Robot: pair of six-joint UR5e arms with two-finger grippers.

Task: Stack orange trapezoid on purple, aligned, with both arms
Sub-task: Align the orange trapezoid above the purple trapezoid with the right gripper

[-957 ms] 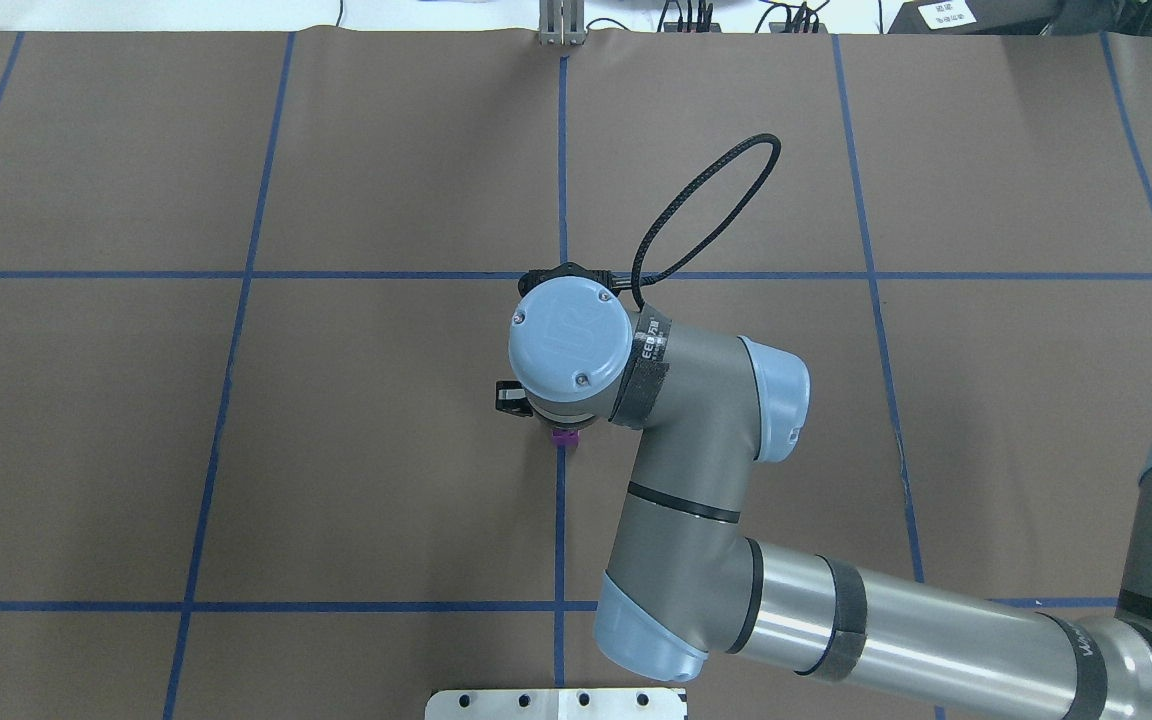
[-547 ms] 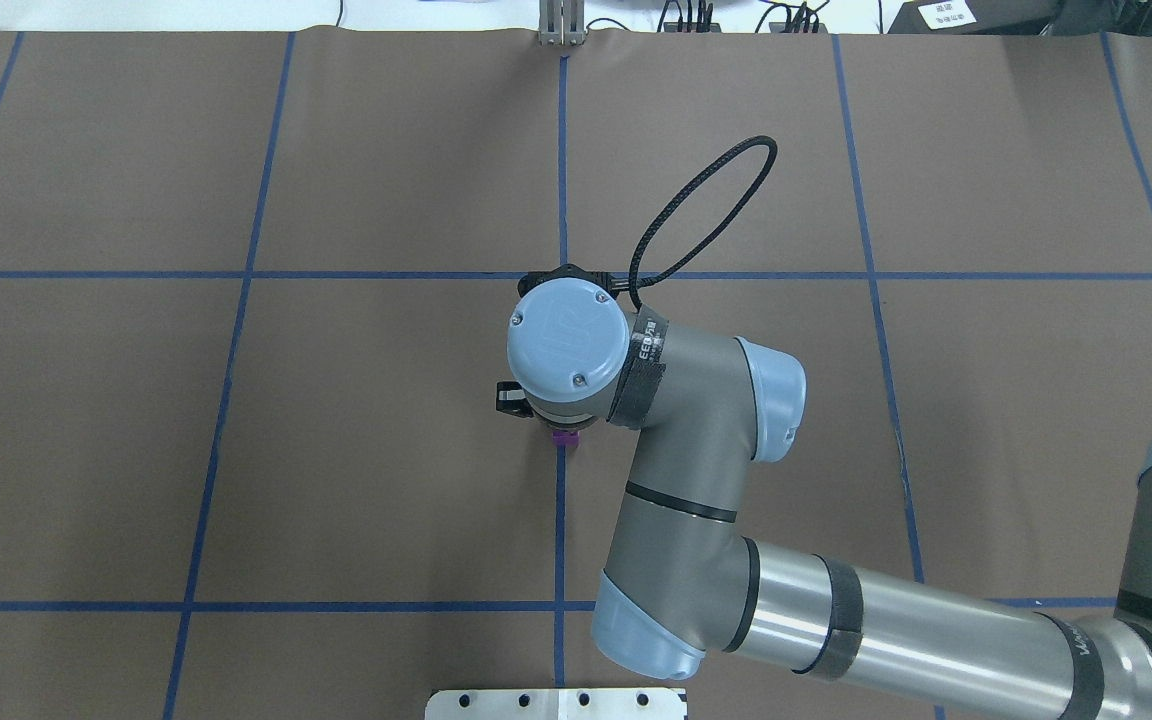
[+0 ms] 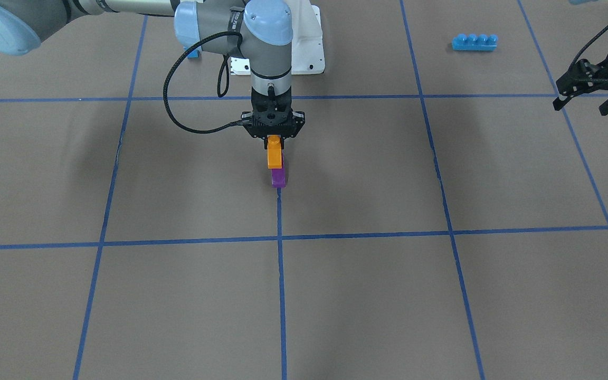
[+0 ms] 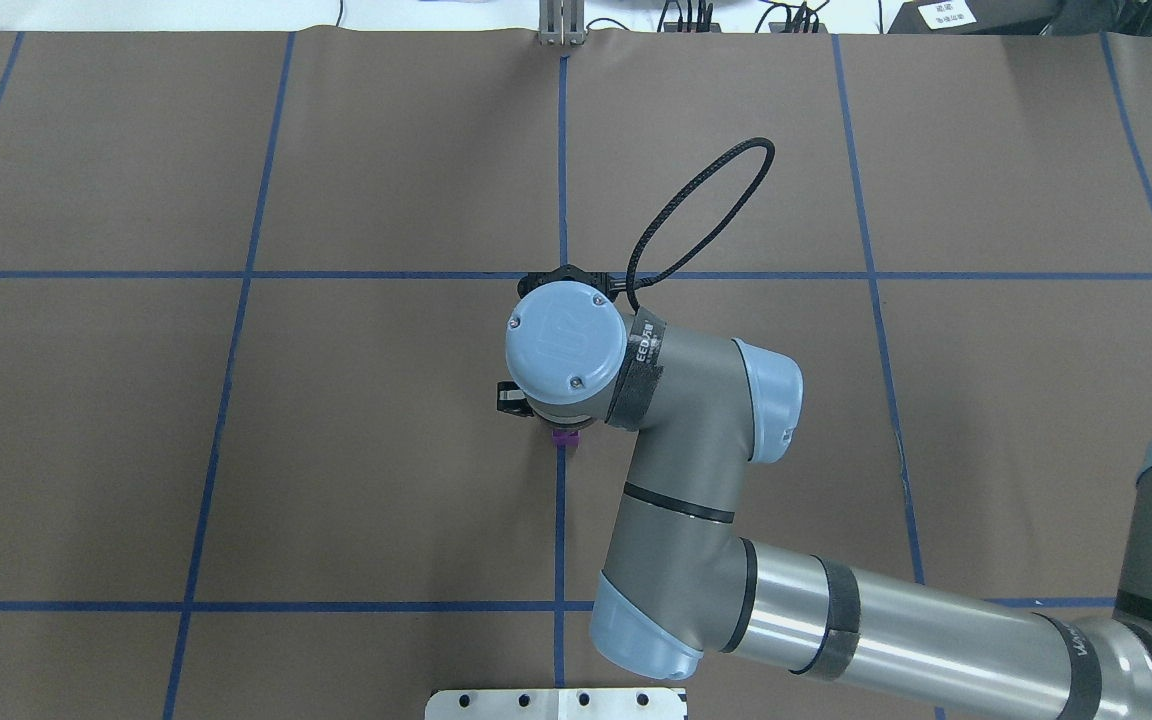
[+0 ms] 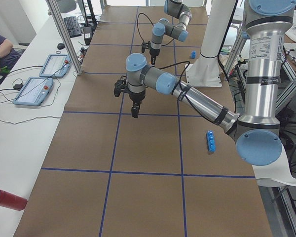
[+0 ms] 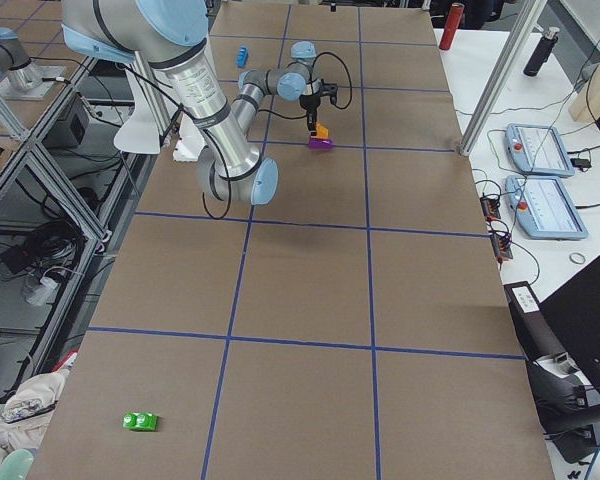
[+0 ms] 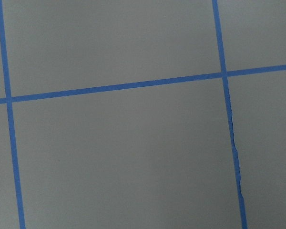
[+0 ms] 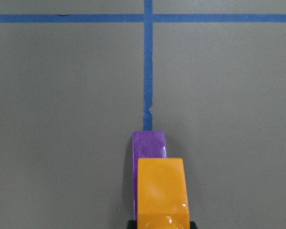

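Orange trapezoid hangs pinched tight in the right gripper, just over the purple, which sits on the brown table at the end of a blue tape line. The two may be touching; it is hard to tell. Further right in the front view lies a long blue brick. Past it the left gripper hangs with fingers spread apart, holding nothing.

We see that the right arm has drifted slightly toward the robot's left over the last second. Its wrist cap and cable loop have shifted with it.
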